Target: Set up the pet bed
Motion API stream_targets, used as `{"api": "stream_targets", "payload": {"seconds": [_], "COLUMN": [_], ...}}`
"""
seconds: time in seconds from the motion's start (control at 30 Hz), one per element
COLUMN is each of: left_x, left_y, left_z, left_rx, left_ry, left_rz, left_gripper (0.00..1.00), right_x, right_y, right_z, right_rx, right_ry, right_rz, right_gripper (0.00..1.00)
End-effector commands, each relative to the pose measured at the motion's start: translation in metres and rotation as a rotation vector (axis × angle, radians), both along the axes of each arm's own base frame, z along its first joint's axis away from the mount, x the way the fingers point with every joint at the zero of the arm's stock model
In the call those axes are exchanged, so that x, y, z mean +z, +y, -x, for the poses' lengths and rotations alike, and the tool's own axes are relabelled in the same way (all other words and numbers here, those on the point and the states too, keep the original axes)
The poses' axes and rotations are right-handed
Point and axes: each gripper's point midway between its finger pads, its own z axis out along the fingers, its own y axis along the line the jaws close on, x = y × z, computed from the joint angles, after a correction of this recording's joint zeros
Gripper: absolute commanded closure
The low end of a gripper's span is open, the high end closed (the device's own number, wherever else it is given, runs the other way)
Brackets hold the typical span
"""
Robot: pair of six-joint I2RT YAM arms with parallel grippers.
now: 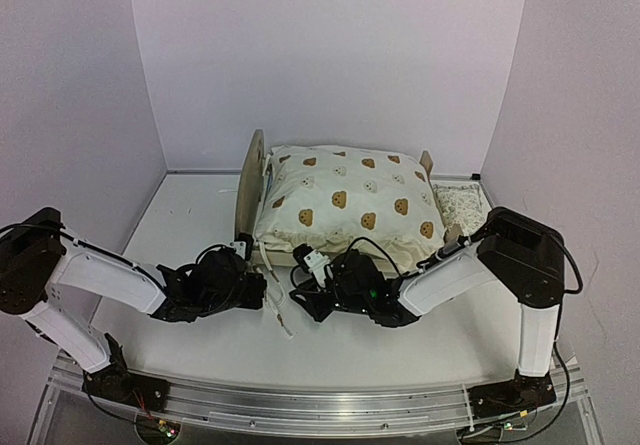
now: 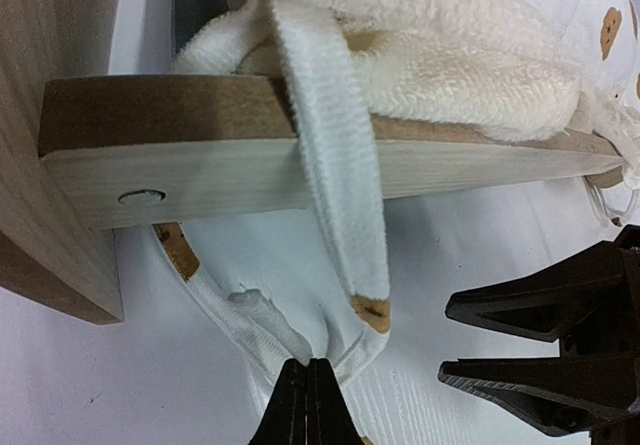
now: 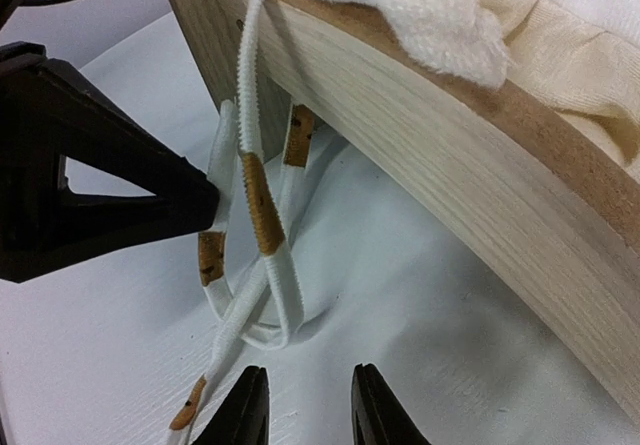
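The left gripper [image 2: 308,373] has its jaws pressed together, and the bottom of a white strap [image 2: 335,195] with tan printed marks bunches right at their tips, so they look clamped on that strap's loop. Straight ahead of these jaws, a little above the table [image 2: 120,385], runs the light wooden side rail of the pet bed [image 2: 200,160]. The strap comes down over that rail to the tips, and cream fleecy fabric lies on top of the rail beyond it. The right gripper [image 3: 308,370] has its jaws apart with nothing between them, and bare white table shows in the gap. Just ahead of its tips the strap's loops lie slack on the table, and one length runs back beside one finger without touching it, as far as can be seen. Farther ahead of these jaws the same rail rises at a slant, and the left gripper's black tip meets the strap beside them. From above, both grippers sit low on the table, close together, at the bed's near side. The bed stands just beyond them, its tall rounded headboard upright at one end and the bear-print quilt [image 1: 345,200] heaped over the top.
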Motion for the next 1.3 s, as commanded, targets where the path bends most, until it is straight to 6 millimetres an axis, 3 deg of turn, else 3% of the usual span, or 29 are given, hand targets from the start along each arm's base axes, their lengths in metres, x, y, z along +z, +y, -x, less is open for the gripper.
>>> {"api": "stream_targets", "payload": {"seconds": [0.0,0.5,0.57,0.67,0.87,1.07,1.27], "left_x": [0.011,0.012,0.013,0.015,0.022,0.020,0.021], "left_y": [-0.003,-0.005,-0.006,-0.009,-0.016,-0.020,-0.032], "left_z": [-0.011,-0.013,-0.013,-0.012,-0.008,-0.011,-0.012], "left_rx": [0.023,0.017,0.012,-0.007,-0.050,-0.054,-0.090], "left_ry": [-0.064,-0.076,-0.078,-0.083,-0.093,-0.094,-0.110], "left_rz": [0.014,0.008,0.012,0.024,0.056,0.047,0.068], "left_gripper": [1.00,1.00,1.00,1.00,1.00,1.00,1.00], "right_x": [0.014,0.010,0.008,0.007,0.029,0.057,0.062], "right_y": [0.017,0.041,0.043,0.044,0.036,0.031,0.028], "right_z": [-0.013,-0.019,-0.021,-0.022,-0.013,0.000,0.013], "right_rx": [0.007,0.037,0.033,0.028,0.035,0.059,0.090], "right_ry": [-0.040,-0.034,-0.038,-0.036,-0.018,-0.017,0.017], "right_rz": [-0.066,-0.122,-0.119,-0.121,-0.173,-0.223,-0.241], "right_gripper": [0.68,0.66,0.69,0.82,1.00,1.00,1.00]}}
